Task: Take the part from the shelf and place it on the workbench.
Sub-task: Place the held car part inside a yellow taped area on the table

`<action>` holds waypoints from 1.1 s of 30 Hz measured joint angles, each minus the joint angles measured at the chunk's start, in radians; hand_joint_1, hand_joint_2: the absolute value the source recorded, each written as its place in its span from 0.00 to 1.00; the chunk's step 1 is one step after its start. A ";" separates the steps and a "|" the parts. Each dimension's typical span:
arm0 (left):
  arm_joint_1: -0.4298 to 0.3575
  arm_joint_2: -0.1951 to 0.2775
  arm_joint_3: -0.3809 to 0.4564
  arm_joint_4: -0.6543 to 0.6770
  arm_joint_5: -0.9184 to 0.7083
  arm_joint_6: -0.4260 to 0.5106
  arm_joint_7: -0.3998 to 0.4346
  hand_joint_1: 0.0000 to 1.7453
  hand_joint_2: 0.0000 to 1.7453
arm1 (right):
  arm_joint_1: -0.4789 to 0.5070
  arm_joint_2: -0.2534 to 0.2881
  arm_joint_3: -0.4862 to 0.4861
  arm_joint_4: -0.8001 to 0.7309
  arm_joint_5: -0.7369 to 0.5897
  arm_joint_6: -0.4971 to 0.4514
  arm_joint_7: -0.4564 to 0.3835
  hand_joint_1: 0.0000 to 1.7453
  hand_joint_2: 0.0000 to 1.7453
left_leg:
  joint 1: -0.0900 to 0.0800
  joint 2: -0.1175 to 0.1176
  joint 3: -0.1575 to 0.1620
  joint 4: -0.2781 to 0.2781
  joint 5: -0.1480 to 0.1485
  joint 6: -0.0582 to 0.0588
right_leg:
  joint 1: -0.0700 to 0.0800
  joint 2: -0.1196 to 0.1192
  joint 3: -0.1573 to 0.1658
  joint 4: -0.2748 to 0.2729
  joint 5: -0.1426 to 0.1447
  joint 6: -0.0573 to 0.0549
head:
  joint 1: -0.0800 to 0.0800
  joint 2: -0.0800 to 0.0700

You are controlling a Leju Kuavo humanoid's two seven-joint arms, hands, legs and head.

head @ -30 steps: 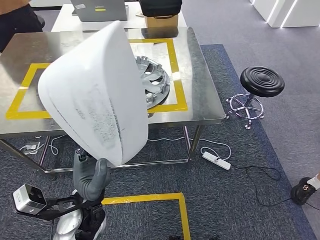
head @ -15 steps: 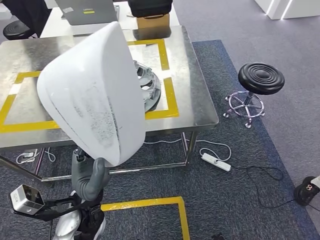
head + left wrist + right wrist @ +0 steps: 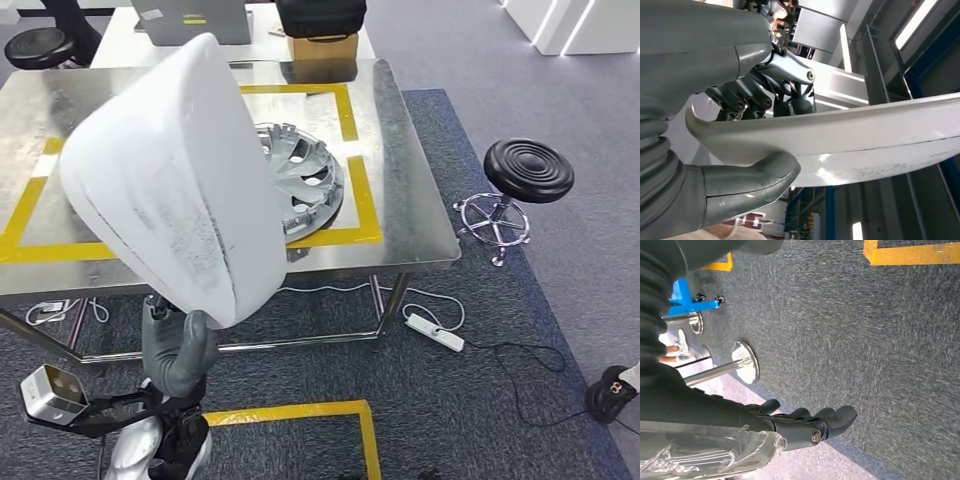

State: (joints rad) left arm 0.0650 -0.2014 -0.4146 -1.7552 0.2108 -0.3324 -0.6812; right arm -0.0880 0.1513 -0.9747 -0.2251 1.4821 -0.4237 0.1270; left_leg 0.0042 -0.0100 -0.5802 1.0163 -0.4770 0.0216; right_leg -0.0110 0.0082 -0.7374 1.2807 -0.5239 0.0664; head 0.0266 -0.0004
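Gripping the lower edge of the large white part (image 3: 177, 185), the left hand (image 3: 175, 350) holds it up tilted in front of the workbench (image 3: 407, 190), thumb on one face and dark fingers (image 3: 753, 97) on the other. Behind it a silver hubcap (image 3: 309, 180) lies inside the yellow tape rectangle (image 3: 362, 180), toward the bench's right end. The right hand (image 3: 806, 422) hangs above grey carpet (image 3: 866, 340), fingers extended, holding nothing. A black stool (image 3: 528, 170) stands right of the bench.

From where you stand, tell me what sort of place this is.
Probably an industrial workshop or robot test floor. A steel workbench carries a yellow taped square with a silver wheel cover lying in it, and yellow tape marks the carpet. The left hand holds a large white panel.
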 joint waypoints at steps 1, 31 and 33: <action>0.000 0.001 0.000 0.000 -0.002 -0.004 -0.004 1.00 1.00 | 0.000 0.000 0.000 0.000 0.001 0.002 0.000 0.00 1.00 | 0.000 -0.001 0.010 0.000 -0.007 -0.001 | 0.000 0.000 0.024 -0.054 0.039 -0.002 | 0.000 0.000; 0.008 -0.007 0.006 0.000 0.030 0.017 0.011 1.00 1.00 | -0.004 0.000 0.000 0.000 -0.003 0.002 -0.003 0.00 1.00 | 0.001 -0.003 -0.030 0.005 0.035 -0.005 | 0.000 -0.001 0.057 -0.022 -0.049 0.000 | -0.001 0.000; 0.008 -0.007 0.007 0.000 0.031 0.017 0.011 1.00 1.00 | -0.005 0.000 0.000 0.000 -0.003 0.002 -0.003 0.00 1.00 | -0.001 -0.004 -0.015 0.006 0.025 -0.012 | 0.001 -0.001 0.106 -0.158 0.035 -0.006 | -0.001 0.000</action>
State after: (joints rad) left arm 0.0725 -0.2088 -0.4074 -1.7548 0.2418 -0.3153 -0.6703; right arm -0.0926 0.1511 -0.9743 -0.2251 1.4788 -0.4221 0.1244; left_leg 0.0031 -0.0144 -0.5947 1.0220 -0.4524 0.0099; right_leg -0.0096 0.0075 -0.6309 1.1224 -0.4887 0.0607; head 0.0256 -0.0003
